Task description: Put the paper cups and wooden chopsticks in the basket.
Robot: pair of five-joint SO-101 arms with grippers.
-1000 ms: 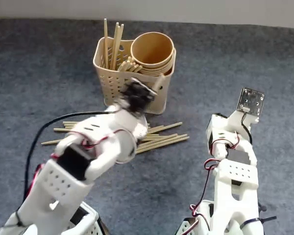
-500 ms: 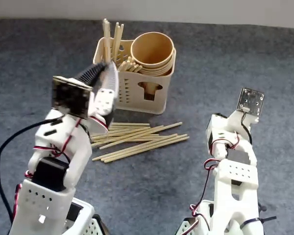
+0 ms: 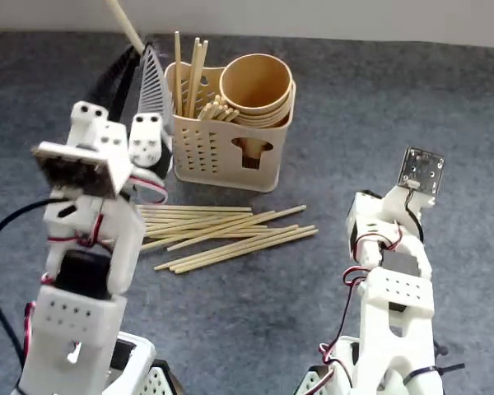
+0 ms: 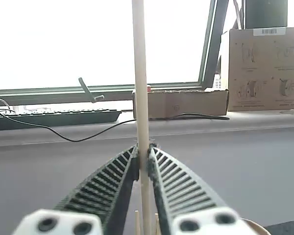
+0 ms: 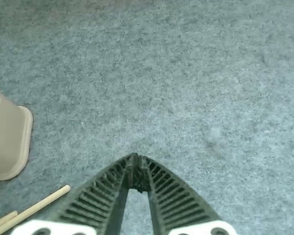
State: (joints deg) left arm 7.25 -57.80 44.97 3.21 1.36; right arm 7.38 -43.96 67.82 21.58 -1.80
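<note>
Our high camera looks down over both arms onto the table (image 3: 395,99). The left wrist camera faces level past the left gripper (image 4: 143,152) toward a window (image 4: 63,44). The right one looks closely down, and we share the basket (image 5: 7,132) corner with the high view.

Cream basket (image 3: 230,156) with grids of small holes at twelve o'clock; tan paper cups (image 3: 257,82); pale wooden chopsticks (image 3: 230,234) at its six o'clock; speckled blue-grey carpet (image 3: 395,99); black ribbed left gripper (image 4: 143,151) and right gripper (image 5: 134,170).
</note>
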